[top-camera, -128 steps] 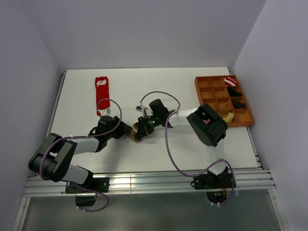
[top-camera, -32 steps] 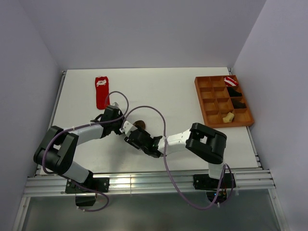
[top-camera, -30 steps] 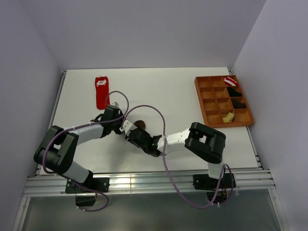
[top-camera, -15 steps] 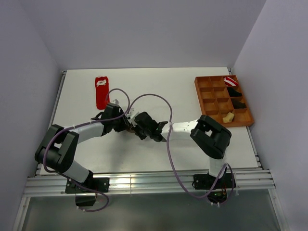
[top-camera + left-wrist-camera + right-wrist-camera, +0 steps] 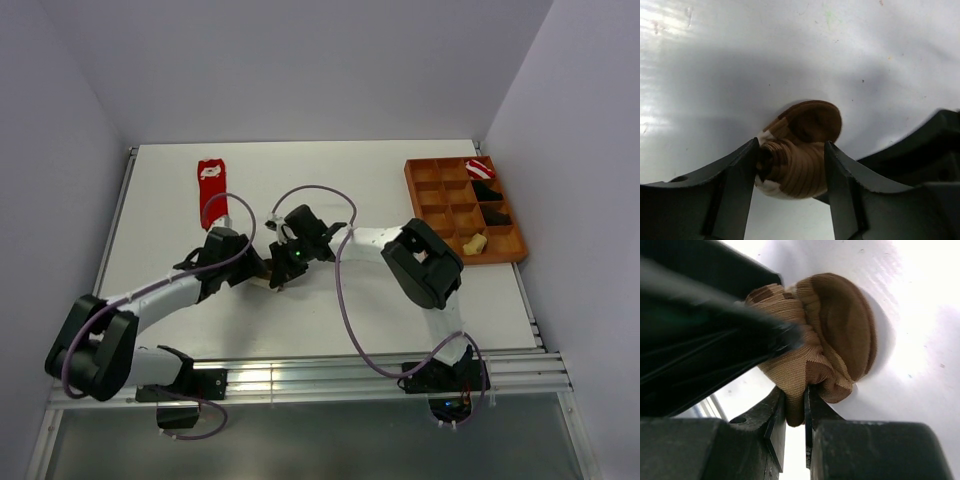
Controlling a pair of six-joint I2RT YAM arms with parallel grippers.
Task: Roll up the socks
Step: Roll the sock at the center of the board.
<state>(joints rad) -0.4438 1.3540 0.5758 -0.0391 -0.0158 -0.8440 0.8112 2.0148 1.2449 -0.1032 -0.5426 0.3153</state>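
The brown-and-tan striped sock is rolled into a tight bundle at the table's middle, with its cream cuff at the edge. My left gripper is open around it, one finger on each side of the roll. My right gripper is shut on a fold of the same sock, and its jaws pinch the fabric. The red sock with a white mark lies flat at the far left. A pale yellow bundle sits in the tray.
A brown compartment tray stands at the far right. It holds a red-and-white striped bundle and black bundles. Purple cables loop over both arms near the sock. White walls close in the table on three sides.
Over the last second my right gripper stayed at about the same spot on the sock and pinched it. My left arm shifted toward the near edge, still at the roll.
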